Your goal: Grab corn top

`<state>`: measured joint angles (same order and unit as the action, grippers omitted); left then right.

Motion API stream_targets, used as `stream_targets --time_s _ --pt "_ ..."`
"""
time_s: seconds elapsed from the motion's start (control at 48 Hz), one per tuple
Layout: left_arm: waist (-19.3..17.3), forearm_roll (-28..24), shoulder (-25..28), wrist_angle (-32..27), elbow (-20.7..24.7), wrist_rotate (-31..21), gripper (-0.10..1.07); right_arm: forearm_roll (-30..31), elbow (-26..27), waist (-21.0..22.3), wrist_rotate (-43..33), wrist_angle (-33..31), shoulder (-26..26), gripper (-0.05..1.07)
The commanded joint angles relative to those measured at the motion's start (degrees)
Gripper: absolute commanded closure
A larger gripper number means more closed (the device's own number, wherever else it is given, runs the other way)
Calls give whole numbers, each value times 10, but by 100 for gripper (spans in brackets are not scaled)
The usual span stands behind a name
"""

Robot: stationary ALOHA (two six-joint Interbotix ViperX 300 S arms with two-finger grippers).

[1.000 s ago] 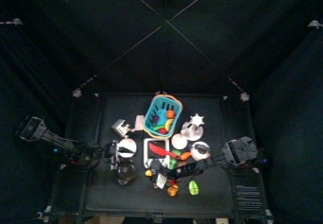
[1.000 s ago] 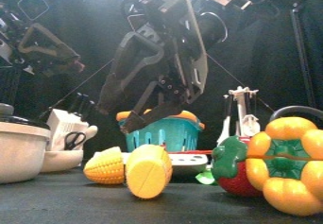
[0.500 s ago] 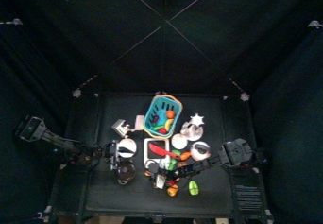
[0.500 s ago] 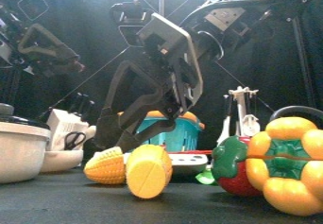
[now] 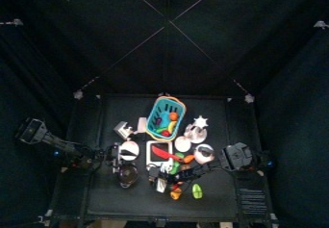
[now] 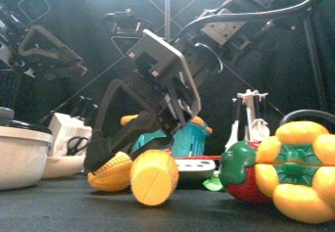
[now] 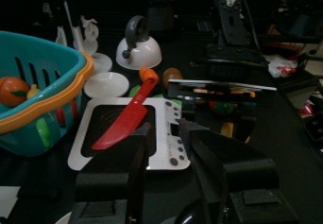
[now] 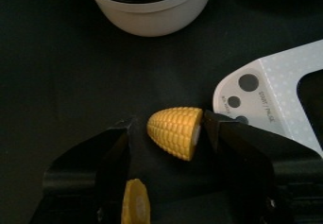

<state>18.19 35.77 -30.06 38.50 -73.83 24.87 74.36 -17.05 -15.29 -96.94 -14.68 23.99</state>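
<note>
The corn top is a yellow, kernelled cone lying on the black worktop near its front edge. The right end effector stands spread wide, one jaw on each side of it. Just beside it lie a second corn piece, a white toy cooktop and a white bowl. The left end effector is open and empty.

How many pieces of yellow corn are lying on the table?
2. One corn piece lies between the open right pincer's jaws; the other corn piece lies just beside it, nearer the table's front edge. More could be hidden behind other toys.
</note>
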Motion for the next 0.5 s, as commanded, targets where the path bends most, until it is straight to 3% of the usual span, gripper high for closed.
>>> stream_targets --time_s 0.0,0.479 --pt "-2 -1 0 3 6 0 26 -1 10 2 1 1 -11 12" --pt "-1 -1 0 2 4 0 26 -4 11 -2 1 2 1 13"
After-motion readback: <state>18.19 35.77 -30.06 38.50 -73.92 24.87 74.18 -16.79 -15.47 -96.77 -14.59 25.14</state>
